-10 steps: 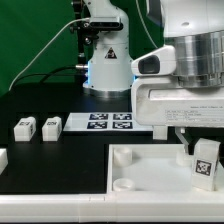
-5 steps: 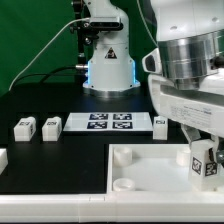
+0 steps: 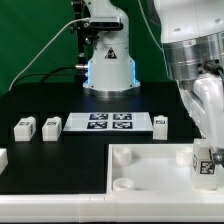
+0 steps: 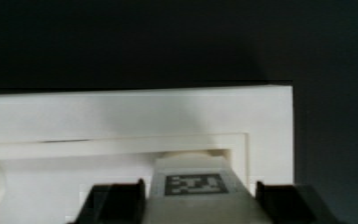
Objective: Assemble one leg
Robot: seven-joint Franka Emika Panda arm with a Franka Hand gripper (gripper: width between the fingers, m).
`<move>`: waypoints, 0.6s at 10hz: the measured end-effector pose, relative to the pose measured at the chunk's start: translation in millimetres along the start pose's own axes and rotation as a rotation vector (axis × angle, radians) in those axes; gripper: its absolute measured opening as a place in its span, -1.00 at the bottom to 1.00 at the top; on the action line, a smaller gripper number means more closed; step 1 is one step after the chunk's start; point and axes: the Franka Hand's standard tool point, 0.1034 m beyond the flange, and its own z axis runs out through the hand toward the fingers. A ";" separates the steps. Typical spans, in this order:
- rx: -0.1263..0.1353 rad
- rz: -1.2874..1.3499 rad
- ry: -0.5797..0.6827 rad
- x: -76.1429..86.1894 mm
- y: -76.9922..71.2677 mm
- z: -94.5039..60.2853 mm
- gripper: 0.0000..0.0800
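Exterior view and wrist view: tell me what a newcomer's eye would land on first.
The big white arm fills the exterior view's right, its claw closed on a tagged leg at the large white board's corner. In the wrist view that leg sits between the two dark fingers. Behind, the marker board lies on the black table, with loose legs beside it: two toward the exterior view's left, one to its right.

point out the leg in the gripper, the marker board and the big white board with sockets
leg (image 3: 205, 165), exterior view, its tagged face
marker board (image 3: 108, 122), exterior view, middle of its four tags
big white board (image 3: 150, 172), exterior view, bare top surface
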 end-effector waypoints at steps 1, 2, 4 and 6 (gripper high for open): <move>0.000 -0.028 0.000 0.0 0.0 0.0 0.29; -0.001 -0.086 0.000 -0.2 0.5 0.2 0.29; -0.018 -0.324 0.001 2.6 3.3 0.6 0.61; -0.015 -0.578 0.003 10.2 0.4 -1.8 0.61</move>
